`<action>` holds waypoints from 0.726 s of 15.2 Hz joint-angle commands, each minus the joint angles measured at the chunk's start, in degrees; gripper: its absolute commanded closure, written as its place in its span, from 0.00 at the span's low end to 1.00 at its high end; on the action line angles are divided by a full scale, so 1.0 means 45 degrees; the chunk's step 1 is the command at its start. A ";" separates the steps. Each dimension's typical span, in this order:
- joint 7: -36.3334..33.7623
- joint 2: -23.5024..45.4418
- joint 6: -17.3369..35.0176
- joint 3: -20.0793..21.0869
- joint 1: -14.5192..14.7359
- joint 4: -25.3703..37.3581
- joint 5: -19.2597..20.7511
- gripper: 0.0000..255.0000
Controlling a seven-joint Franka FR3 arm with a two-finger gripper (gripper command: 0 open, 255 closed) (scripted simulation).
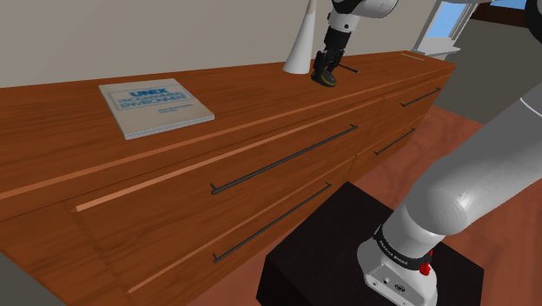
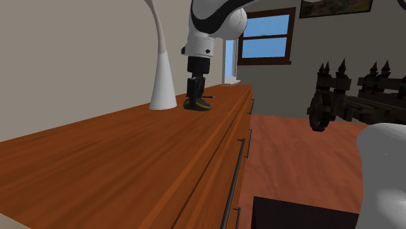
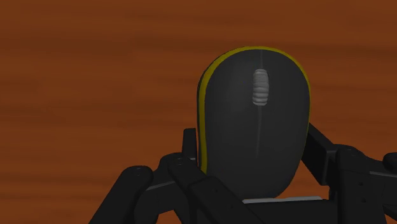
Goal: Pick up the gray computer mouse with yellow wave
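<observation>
Wrist view: the black gripper (image 3: 252, 149) clasps the dark gray, yellow-edged computer mouse (image 3: 254, 118) by its sides atop the wooden dresser (image 3: 95, 76).

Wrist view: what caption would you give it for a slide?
Black claw clasping a dark gray computer mouse with a yellow rim, on a reddish-brown wooden dresser top.

The mouse (image 3: 254, 133) is dark grey with a yellow stripe along its edge. The hand (image 1: 325, 73) is black. The tabletop (image 1: 261, 96) is reddish-brown with wood grain.
</observation>
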State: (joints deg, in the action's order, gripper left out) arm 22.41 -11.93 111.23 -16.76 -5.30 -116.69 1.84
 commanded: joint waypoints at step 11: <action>-0.0020 0.0064 -0.1972 0.0052 0.0040 0.2010 -0.0034 1.00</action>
State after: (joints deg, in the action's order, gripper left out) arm 22.27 -11.87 103.06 -16.52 -5.15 -108.55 1.75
